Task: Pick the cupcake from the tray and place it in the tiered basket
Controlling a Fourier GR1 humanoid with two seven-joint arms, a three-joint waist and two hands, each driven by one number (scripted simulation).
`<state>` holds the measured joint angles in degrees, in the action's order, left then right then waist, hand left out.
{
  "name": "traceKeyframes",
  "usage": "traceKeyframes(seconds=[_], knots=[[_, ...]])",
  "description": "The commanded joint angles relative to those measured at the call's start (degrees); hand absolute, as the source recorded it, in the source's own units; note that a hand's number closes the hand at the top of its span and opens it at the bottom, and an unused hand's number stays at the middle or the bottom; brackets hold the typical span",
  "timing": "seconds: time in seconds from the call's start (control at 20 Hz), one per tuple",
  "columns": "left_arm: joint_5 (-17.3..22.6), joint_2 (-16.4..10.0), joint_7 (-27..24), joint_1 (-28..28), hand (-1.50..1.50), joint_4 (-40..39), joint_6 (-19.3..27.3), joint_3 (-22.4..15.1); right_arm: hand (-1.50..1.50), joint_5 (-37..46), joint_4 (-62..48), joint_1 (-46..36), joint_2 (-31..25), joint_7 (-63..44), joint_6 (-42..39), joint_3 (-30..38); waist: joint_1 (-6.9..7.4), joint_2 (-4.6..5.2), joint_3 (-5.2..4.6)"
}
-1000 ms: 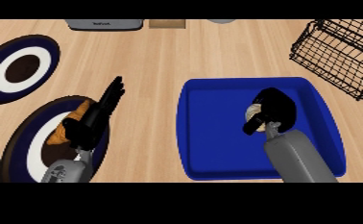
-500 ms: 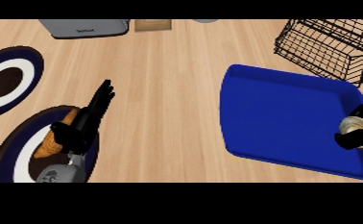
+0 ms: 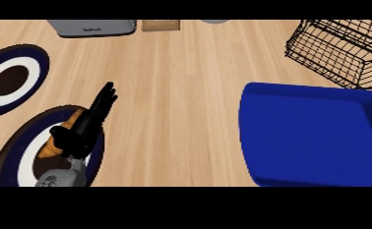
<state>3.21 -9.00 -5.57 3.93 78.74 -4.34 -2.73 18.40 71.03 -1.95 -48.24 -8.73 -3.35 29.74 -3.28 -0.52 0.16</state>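
Head view: the left hand (image 3: 87,122) rests open, fingers straight, over a blue-rimmed plate (image 3: 36,125) at lower left, beside an orange-brown pastry (image 3: 52,149). A second plate (image 3: 33,68) lies behind it. On the bench (image 3: 181,85), the blue tray (image 3: 305,134) sits at right, with the wire tiered basket (image 3: 330,51) just behind it. Neither the cupcake nor the right hand shows. A grey appliance (image 3: 93,27) and a tan box (image 3: 161,25) sit at the far edge.

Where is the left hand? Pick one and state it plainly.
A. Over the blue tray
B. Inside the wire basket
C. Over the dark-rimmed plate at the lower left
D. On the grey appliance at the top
C: the left hand, fingers straight, lies over the dark-rimmed plate at the lower left, well apart from the blue tray and wire basket.
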Motion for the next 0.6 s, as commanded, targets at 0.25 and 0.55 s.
traceKeyframes(seconds=[0.25, 0.55], knots=[[-0.47, 1.18, 0.74, 3.26, 0.0, -1.67, -1.69, -1.1, 1.5, -7.56, -11.34, -9.78, -13.73, 4.92, -10.78, 7.85, 3.78, 0.69, -0.16], [-2.46, 2.19, 1.59, 5.41, 0.0, -2.23, -0.55, -2.01, 1.5, -6.53, -17.25, -26.83, -16.71, -4.42, -10.24, 0.35, 5.27, 0.96, -0.18]])
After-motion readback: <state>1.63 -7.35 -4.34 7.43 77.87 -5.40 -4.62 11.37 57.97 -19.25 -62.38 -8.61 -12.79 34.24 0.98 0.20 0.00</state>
